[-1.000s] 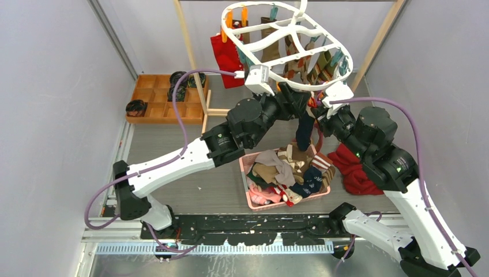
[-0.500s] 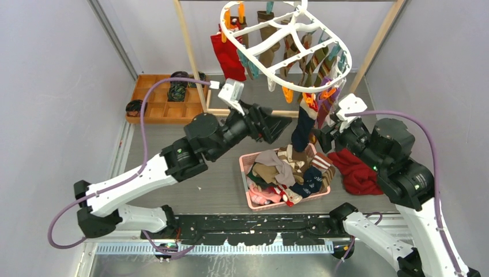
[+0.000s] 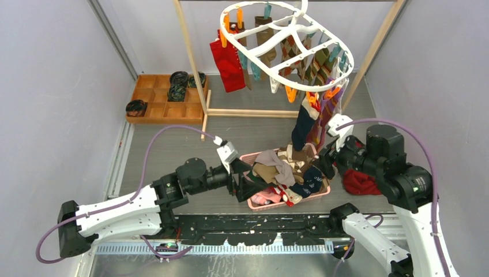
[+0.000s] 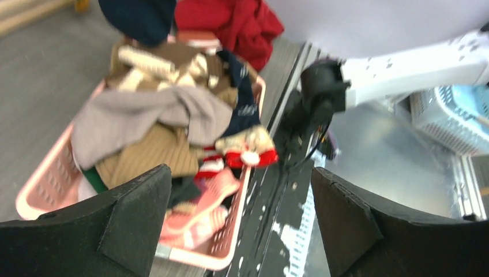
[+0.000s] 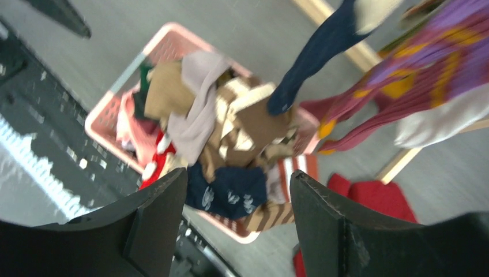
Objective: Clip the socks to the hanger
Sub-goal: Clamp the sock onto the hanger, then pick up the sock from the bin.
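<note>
The white oval hanger hangs at the top with several socks clipped under it. At its near edge dangle a navy sock and a purple-and-yellow sock. More socks fill the pink basket. My left gripper is low at the basket's left side, open and empty. My right gripper hovers at the basket's right side, open with nothing between its fingers.
A wooden tray with black rolls sits at the back left. The wooden-post rack carries the hanger. A red cloth lies on the table right of the basket, under my right arm.
Both arms came down from the hanger to the basket. The right gripper opened and let go of the sock at the hanger's near edge. The left gripper opened wider.
</note>
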Controlling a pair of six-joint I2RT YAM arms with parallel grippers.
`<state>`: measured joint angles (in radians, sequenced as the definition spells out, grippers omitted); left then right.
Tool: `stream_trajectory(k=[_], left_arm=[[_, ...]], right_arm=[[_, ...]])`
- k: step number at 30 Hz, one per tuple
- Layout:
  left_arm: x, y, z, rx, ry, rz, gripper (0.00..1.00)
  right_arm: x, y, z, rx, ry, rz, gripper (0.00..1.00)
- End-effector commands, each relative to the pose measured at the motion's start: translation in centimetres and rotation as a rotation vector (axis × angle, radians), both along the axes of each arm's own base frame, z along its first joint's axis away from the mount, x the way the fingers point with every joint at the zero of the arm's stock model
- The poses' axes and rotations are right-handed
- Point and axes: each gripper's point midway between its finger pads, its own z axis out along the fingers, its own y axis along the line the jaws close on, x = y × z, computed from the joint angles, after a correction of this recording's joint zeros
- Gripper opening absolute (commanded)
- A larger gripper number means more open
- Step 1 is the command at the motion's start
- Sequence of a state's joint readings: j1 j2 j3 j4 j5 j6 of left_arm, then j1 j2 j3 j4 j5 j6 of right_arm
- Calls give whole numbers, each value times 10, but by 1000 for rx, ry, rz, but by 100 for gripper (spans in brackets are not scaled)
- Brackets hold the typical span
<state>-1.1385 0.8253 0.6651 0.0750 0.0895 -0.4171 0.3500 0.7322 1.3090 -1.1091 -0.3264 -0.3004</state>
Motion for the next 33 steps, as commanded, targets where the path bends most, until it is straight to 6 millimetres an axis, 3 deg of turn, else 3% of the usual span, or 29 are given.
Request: stream_trajectory(k=[1, 3, 10, 14, 21, 24, 27, 33], left_arm=[[-11, 1, 1, -119, -39, -56, 91], [-13, 1, -11, -123, -20, -57, 91], [-13, 4, -32, -134, 25, -40, 90], [-13, 5, -37, -147, 36, -32, 89], [-16, 12, -37, -179, 40, -32, 89], [-16, 12, -31, -230, 58, -26, 89], [-18, 6, -26, -293, 78, -28, 90], [-28, -29, -24, -345, -6, -9, 93]], right_arm=[[-34, 1, -51, -84, 153, 145, 71], [-43, -4, -72, -152, 200, 203, 72], [-53, -16, -106, -326, 357, 370, 71], [-49, -21, -124, -389, 443, 425, 74], [-33, -13, -135, -329, 353, 387, 77], [-47, 0, -124, -236, 373, 436, 78], [-68, 21, -94, -100, 356, 537, 79], [-84, 54, -49, 168, 309, 632, 82]])
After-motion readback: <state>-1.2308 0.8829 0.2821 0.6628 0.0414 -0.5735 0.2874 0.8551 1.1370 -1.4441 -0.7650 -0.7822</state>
